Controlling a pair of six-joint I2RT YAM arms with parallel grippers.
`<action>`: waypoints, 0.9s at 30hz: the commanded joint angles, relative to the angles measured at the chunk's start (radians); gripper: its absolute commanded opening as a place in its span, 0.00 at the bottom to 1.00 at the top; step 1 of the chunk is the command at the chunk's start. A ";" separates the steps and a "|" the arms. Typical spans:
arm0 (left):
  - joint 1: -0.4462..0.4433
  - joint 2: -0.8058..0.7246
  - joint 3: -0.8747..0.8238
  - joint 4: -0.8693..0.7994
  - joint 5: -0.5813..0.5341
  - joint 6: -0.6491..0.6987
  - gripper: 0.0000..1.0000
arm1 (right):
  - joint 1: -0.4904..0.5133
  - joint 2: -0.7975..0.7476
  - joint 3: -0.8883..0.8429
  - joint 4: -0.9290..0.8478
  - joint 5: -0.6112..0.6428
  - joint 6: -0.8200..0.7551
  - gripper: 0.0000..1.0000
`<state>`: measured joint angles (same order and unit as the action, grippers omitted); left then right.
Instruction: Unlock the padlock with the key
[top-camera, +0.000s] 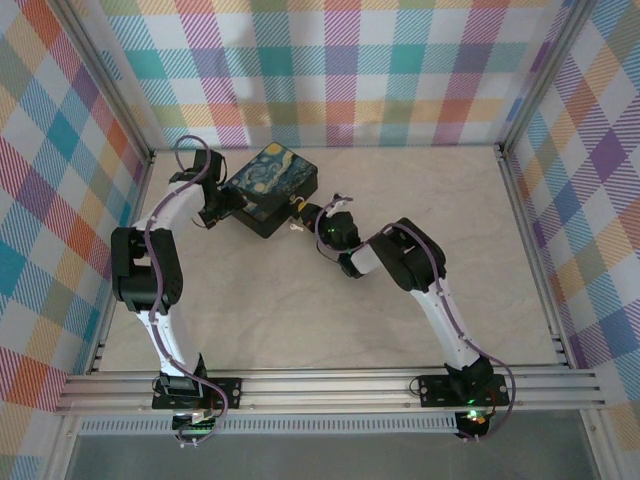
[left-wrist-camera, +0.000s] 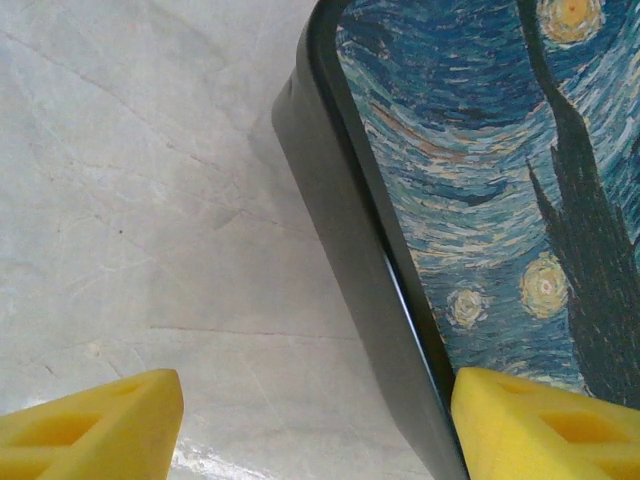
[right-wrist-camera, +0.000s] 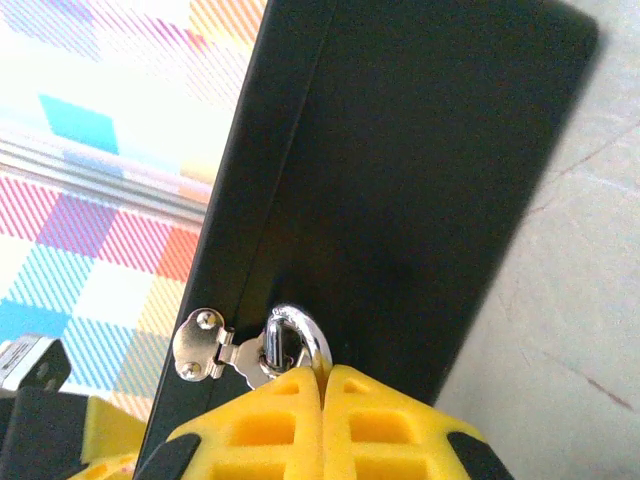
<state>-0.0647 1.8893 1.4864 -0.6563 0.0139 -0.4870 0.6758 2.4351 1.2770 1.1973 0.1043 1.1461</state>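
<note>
At the glossy black tin (right-wrist-camera: 400, 180) wall, right gripper (right-wrist-camera: 322, 388) pressed together under the padlock (right-wrist-camera: 292, 335), a silvery loop.
My left gripper (left-wrist-camera: 315, 425) holds its yellow foam wedges apart, astride the painted rim.

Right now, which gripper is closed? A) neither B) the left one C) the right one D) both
C: on the right gripper the yellow fingers press together beside the silvery loop of the padlock on the tin; on the left gripper they stand apart astride the tin's edge.

The tin (top-camera: 272, 186) is swirled blue and yellow on top and black-sided; the right tool (right-wrist-camera: 323, 376) has yellow pads; the desk (top-camera: 300, 320) is veined cream; the walls (top-camera: 350, 70) are pastel plaid.
</note>
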 joint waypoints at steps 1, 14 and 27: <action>-0.021 -0.001 -0.044 -0.114 0.005 -0.017 0.71 | 0.032 -0.089 -0.003 0.081 0.154 0.027 0.03; -0.053 0.009 -0.067 -0.073 0.059 -0.104 0.72 | 0.111 -0.150 -0.023 0.043 0.430 0.095 0.02; -0.074 -0.011 -0.069 -0.078 0.061 -0.150 0.72 | 0.150 -0.187 0.055 -0.071 0.434 0.131 0.02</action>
<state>-0.1108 1.8759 1.4574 -0.6479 0.0444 -0.6338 0.8124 2.3402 1.3121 1.1187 0.5480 1.2617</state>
